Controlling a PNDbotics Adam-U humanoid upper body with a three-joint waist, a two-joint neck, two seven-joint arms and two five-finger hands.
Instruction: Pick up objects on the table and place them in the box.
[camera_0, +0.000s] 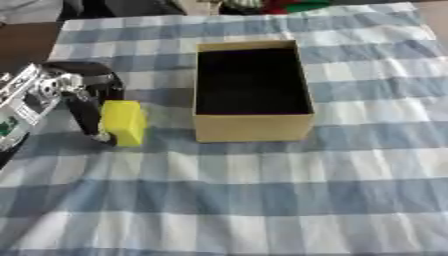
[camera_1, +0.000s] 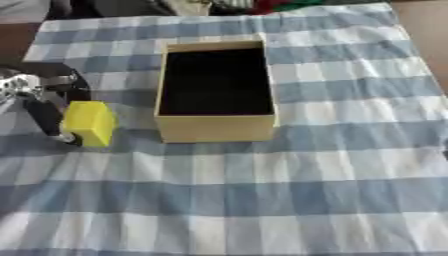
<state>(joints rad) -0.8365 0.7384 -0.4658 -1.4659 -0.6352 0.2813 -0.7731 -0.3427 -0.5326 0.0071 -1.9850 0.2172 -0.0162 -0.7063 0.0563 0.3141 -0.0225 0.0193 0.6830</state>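
The counter (camera_0: 262, 210) is lying under a blue and white checked cloth (camera_0: 367, 165), which is covering nearly all of the working surface. The box (camera_0: 252, 129) is standing open at the middle of the cloth, tan outside and dark inside; nothing is showing within it, though the dark lining is hiding detail.

The left hand (camera_0: 87, 107) is reaching in from the left edge, black fingers pointing downward and lying against the left face of the yellow block (camera_0: 123, 122). Whether those fingers are clasping the block or merely touching it cannot be told, since a thumb is not showing on the far side. The right hand is not appearing in either view.

The yellow block is sitting on the cloth just beside the box, at its left front corner, apart from the wall and seemingly not lifted.

Judgement: the pickup step is under way, with the grasp not yet confirmed. The next move is calling for a secure hold across the block, a lift clearing the box rim, a short carry rightward over the opening, then release
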